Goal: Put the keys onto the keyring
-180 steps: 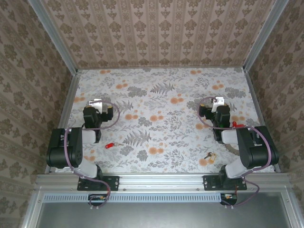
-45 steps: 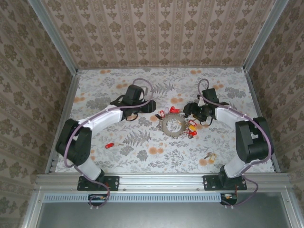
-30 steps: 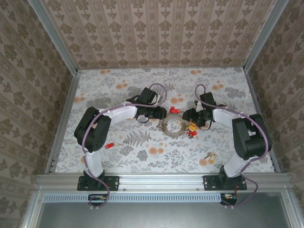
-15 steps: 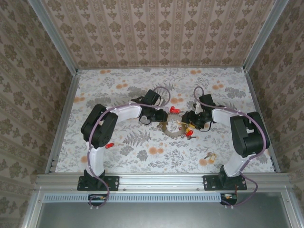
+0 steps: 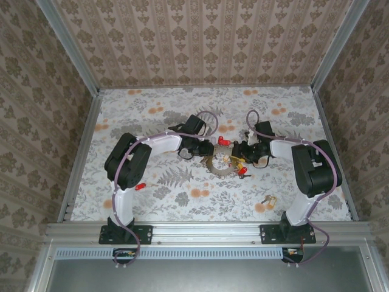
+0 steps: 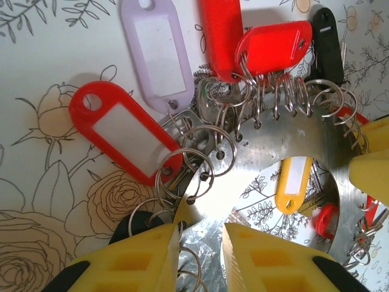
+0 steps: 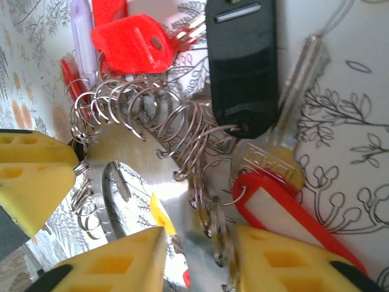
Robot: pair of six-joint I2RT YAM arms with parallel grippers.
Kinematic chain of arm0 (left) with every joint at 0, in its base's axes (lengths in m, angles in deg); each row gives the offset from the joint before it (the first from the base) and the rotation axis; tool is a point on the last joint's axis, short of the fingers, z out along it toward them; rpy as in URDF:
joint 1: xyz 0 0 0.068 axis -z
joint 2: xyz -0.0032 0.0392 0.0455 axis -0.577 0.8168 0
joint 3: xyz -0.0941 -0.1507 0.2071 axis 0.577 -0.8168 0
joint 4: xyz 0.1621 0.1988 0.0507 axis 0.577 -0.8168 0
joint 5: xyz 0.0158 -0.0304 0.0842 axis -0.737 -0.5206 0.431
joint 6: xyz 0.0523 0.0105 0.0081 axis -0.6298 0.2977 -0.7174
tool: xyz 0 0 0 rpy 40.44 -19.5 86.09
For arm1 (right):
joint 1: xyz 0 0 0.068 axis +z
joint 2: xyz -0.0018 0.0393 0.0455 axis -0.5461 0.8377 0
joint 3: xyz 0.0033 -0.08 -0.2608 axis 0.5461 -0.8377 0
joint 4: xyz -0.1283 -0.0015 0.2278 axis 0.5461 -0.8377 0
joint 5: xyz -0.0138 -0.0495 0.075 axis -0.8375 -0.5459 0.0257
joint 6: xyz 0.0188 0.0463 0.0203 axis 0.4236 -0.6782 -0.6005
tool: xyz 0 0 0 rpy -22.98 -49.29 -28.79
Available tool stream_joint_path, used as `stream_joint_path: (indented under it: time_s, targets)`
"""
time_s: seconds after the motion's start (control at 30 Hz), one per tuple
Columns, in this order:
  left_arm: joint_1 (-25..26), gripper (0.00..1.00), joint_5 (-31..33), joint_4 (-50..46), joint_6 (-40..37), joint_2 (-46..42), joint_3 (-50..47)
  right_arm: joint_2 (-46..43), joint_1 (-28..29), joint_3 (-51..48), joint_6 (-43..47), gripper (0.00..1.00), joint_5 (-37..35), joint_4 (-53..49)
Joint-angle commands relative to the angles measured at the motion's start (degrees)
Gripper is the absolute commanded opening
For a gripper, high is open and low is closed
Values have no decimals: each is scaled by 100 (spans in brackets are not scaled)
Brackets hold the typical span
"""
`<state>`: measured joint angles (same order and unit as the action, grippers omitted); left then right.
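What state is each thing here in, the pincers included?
keyring: hung with many coloured tags.
left pincer: astride the keyring's rim, grip unclear.
right pincer: astride the opposite rim, grip unclear.
red key: loose on the table, off the ring.
brass keys: loose on the table, off the ring.

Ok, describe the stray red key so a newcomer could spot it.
Find the left arm's elbow in the overhead view. On the floral table just right of it lies a small red key, alone, well apart from the tags crowded on the toothed ring.
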<state>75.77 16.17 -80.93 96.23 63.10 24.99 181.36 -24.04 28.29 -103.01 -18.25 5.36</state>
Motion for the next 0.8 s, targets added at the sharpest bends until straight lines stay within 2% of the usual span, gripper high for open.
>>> stream_joint_path:
  time_s: [0.0, 0.13, 0.27, 0.4, 0.53, 0.63, 0.7, 0.77]
  targets:
    - [51, 26, 95, 75, 138, -37, -134, 63, -44, -59, 149, 29, 424, 173]
    - [49, 26, 125, 206, 201, -87, -150, 45, -123, -55, 197, 18, 739, 268]
    - [51, 26, 139, 226, 199, -124, -151, 32, -183, -61, 179, 12, 823, 305]
    - [46, 30, 280, 272, 195, -341, -242, -74, -242, -105, 126, 2, 870, 387]
    - [47, 42, 722, 212, 140, -740, -351, -372, -312, -131, -4, 0, 1019, 477]
    - [-30, 59, 1058, 283, 146, -1187, -561, -778, -342, -155, -31, 0, 1116, 577]
    - [-137, 69, 1067, 448, 211, -1476, -738, -990, -380, -110, -32, 0, 1227, 577]
    - [-292, 74, 881, 656, 291, -1691, -903, -1136, -430, -54, -63, 0, 1411, 626]
